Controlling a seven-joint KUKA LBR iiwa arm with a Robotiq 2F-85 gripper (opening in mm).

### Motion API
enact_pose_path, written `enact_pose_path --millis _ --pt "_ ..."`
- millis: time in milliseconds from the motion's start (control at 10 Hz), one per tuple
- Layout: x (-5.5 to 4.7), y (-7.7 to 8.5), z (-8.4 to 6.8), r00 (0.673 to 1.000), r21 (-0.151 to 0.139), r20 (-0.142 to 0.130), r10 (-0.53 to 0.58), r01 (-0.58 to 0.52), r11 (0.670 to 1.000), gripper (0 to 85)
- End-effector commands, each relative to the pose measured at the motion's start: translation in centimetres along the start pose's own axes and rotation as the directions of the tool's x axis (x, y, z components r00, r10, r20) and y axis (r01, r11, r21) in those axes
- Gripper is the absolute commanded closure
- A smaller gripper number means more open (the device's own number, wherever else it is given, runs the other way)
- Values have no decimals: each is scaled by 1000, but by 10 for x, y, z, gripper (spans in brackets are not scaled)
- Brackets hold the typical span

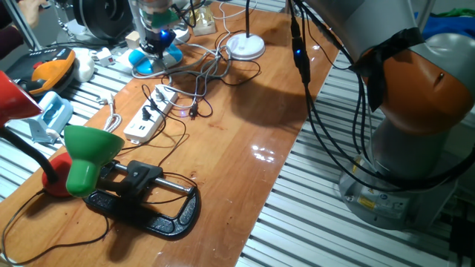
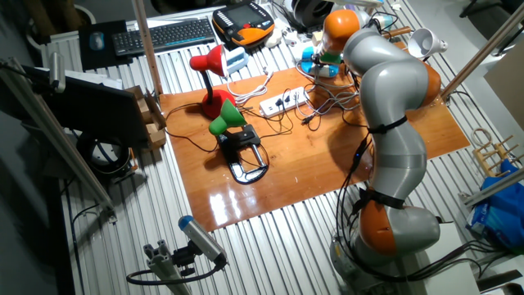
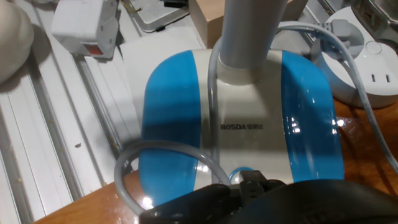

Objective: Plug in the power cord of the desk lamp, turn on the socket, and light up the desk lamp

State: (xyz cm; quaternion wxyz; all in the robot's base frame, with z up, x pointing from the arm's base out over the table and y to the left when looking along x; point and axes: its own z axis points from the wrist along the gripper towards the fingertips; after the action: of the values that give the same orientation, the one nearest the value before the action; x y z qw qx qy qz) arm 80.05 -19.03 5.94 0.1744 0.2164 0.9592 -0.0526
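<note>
Cables (image 1: 194,78) are tangling across the desk (image 1: 245,141) between the socket (image 1: 151,113) and the desk lamp (image 1: 245,46), crowding that far end. The green lamp (image 1: 89,154) and black clamp (image 1: 148,196) are blocking the near corner. The middle and robot-side edge are lying open.

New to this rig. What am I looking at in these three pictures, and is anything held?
One grey-and-orange robot arm stands beside a wooden table. Two pictures come from fixed cameras on different sides; the third looks along the fingers from the hand. On the table: a white power strip, a white disc-based desk lamp, a green clamp lamp, a red lamp and tangled cables. The gripper hangs over a blue-and-white lamp base, which fills the hand view. Whether it grips anything cannot be told.
</note>
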Motion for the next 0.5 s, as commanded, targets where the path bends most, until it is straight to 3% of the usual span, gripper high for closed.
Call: enact_pose_path --millis 0,400 --pt "0 0 1 1000 0 2 0 0 1000 850" --pt "2 -2 3 1000 -3 5 -5 5 1000 850"
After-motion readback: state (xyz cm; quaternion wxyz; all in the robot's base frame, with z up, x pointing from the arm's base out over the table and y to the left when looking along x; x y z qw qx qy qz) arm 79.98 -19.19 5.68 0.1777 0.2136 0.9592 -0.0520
